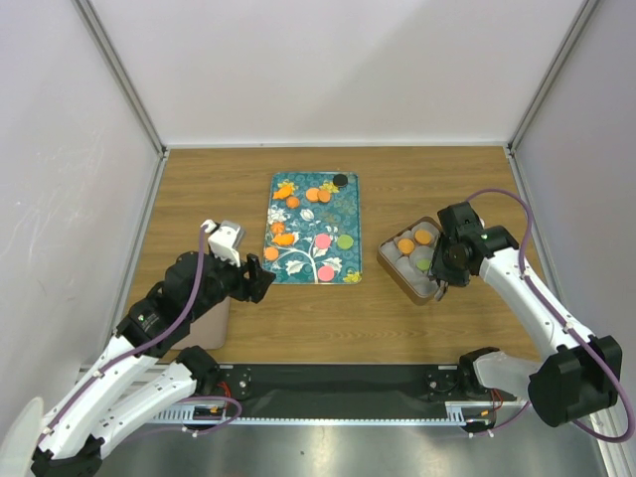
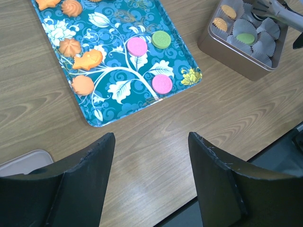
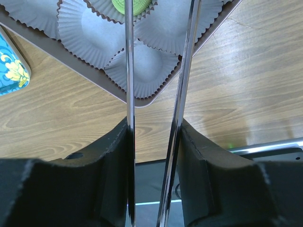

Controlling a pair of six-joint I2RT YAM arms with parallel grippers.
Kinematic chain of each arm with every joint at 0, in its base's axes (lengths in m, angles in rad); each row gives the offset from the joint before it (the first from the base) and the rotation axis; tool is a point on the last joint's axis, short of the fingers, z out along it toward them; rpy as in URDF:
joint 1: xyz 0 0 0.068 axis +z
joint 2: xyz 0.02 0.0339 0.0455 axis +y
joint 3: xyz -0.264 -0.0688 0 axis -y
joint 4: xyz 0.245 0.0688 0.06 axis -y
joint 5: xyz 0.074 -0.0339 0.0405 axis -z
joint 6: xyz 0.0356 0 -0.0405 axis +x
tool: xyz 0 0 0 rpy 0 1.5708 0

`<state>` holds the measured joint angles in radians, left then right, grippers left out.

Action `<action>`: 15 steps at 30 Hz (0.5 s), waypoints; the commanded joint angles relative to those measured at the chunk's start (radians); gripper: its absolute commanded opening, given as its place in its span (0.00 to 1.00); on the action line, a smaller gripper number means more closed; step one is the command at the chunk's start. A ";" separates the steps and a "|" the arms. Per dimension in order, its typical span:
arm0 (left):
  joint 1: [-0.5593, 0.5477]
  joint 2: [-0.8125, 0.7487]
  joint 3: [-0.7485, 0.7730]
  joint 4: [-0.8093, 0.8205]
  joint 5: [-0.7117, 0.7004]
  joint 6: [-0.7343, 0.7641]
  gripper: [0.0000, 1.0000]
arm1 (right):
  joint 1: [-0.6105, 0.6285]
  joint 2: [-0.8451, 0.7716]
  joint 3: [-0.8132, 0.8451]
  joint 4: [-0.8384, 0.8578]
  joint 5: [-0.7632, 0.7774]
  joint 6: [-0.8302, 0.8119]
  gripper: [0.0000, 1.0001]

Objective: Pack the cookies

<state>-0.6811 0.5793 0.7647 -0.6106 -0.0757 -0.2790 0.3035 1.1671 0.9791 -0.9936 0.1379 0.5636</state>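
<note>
The tips of the metal tongs (image 3: pixel 129 94) run out of the top edge of the right wrist view, so I cannot tell whether they pinch anything. In the overhead view the right gripper (image 1: pixel 445 270) covers the lower right part of the tin (image 1: pixel 393 273), and what lies below it is hidden. A green cookie (image 3: pixel 142 5) at the top of the right wrist view is cut by the frame edge and stands partly behind one blade. At the lower left of the overhead view a pale flat piece (image 1: pixel 209 323) lies on the desk (image 1: pixel 397 328), mostly covered by the left arm. The orange shapes in the upper left of the teal tray (image 1: pixel 350 204) are hard to separate from its printed pattern.

The right arm comes from the lower right corner, bends at the elbow and reaches up-left over the tin. The left arm is folded at the lower left, its wrist turned toward the tray.

The right gripper presses its fingers (image 3: pixel 113 156) against the outer sides of the two blades, which keep a narrow gap between them. The left gripper (image 2: pixel 151 142) hangs over bare desk just beside the lower left corner of the tray, its fingers spread wide and holding nothing.

Most cookies (image 1: pixel 322 240) lie on the tray at the centre of the frame: pink and green in the lower half, round orange ones higher, a black one at the top edge. Two orange and one green sit in paper cups (image 2: pixel 244 26) inside the tin, right of centre.
</note>
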 commanded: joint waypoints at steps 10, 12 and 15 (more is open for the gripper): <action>-0.015 0.004 -0.004 0.023 -0.009 0.009 0.69 | -0.007 -0.041 -0.003 0.032 0.039 -0.005 0.46; -0.017 0.001 -0.004 0.022 -0.010 0.009 0.69 | -0.007 -0.041 -0.002 0.035 0.040 -0.004 0.46; -0.020 0.002 -0.004 0.020 -0.010 0.008 0.69 | -0.007 -0.040 -0.002 0.036 0.042 -0.002 0.47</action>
<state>-0.6888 0.5819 0.7647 -0.6106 -0.0761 -0.2790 0.3035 1.1500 0.9699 -0.9878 0.1429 0.5640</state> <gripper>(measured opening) 0.694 0.472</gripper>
